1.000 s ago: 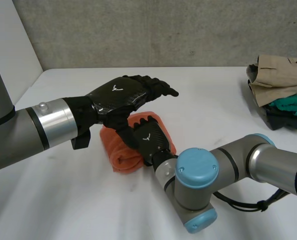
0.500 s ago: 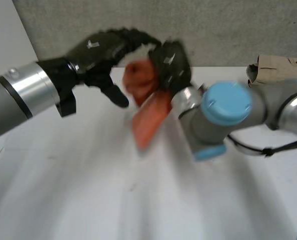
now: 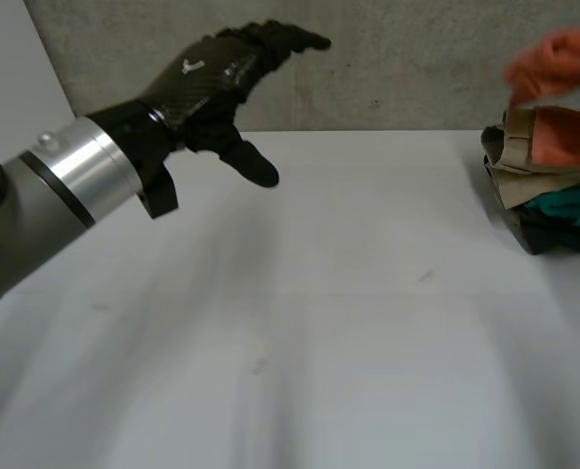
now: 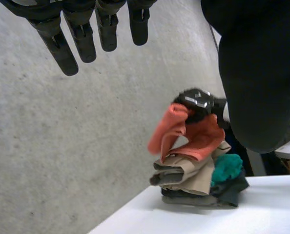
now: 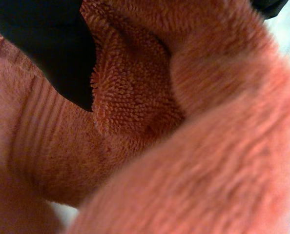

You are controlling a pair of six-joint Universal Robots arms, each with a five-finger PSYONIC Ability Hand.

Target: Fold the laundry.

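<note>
White table (image 3: 319,322), grey wall (image 3: 417,59) — left hand (image 3: 207,78) fingers straight; right hand (image 4: 196,100) clutches orange towel (image 4: 206,139).

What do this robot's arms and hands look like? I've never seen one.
The left arm is a thick grey tube ending in a shiny silver cuff. The left hand is glossy black, with a small white emblem on the back and segmented fingers. The right hand bears the same emblem.

The right hand (image 5: 42,41) grips a bunched orange towel (image 5: 150,117), dark fingers sunk in its pile
</note>
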